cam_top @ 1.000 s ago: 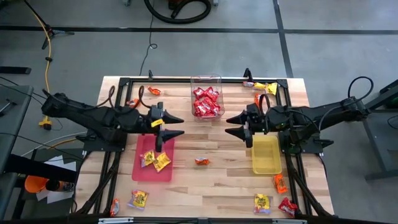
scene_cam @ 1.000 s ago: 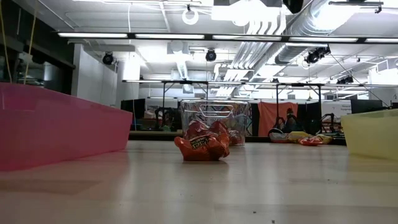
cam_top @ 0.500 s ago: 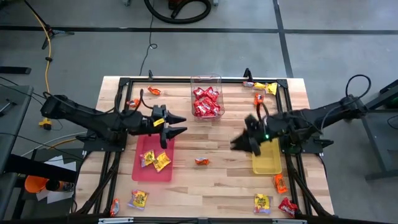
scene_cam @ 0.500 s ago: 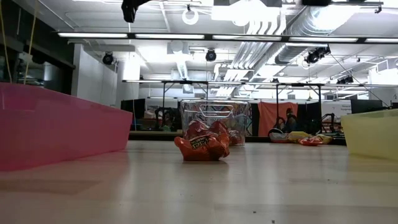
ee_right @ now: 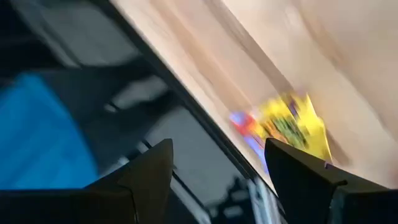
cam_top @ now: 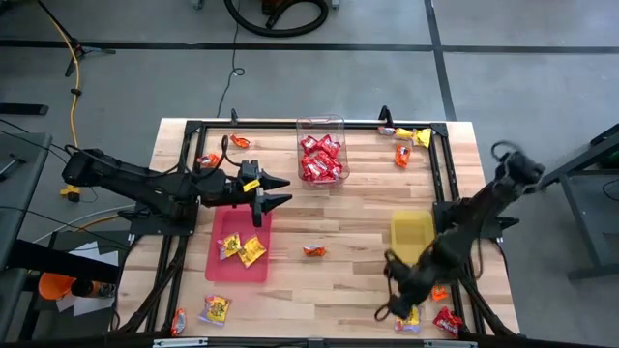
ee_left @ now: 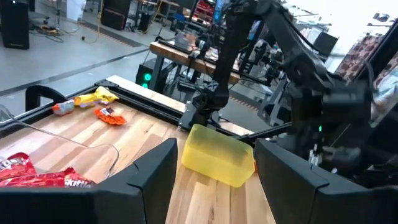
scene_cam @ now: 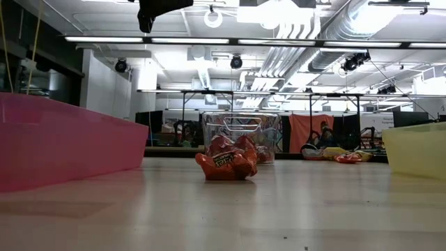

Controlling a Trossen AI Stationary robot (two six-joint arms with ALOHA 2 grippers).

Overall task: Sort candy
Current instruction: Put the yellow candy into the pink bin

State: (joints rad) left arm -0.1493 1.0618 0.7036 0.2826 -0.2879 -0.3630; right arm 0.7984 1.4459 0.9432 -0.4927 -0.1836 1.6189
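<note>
A pale wooden slatted table point(cam_top: 348, 280) fills the high view's middle. Left of centre lies a flat pink plastic tray point(cam_top: 224, 266) holding two yellow packets point(cam_top: 243, 248); right of centre a flat yellow plastic tray point(cam_top: 410, 232) looks bare. At upper centre a clear plastic tub point(cam_top: 320, 127) holds red packets point(cam_top: 320, 158).

Sorting seems only begun: loose candy remains at both upper corners, both lower corners, and one orange packet point(cam_top: 313, 250) mid-table, crumpled, with no clear long axis.

The left gripper point(cam_top: 278, 190), jaws apart and empty, hovers above the pink tray's upper edge. The right gripper point(cam_top: 389, 311), jaws apart and empty, reaches toward a yellow packet point(ee_right: 289, 127) at lower right.
</note>
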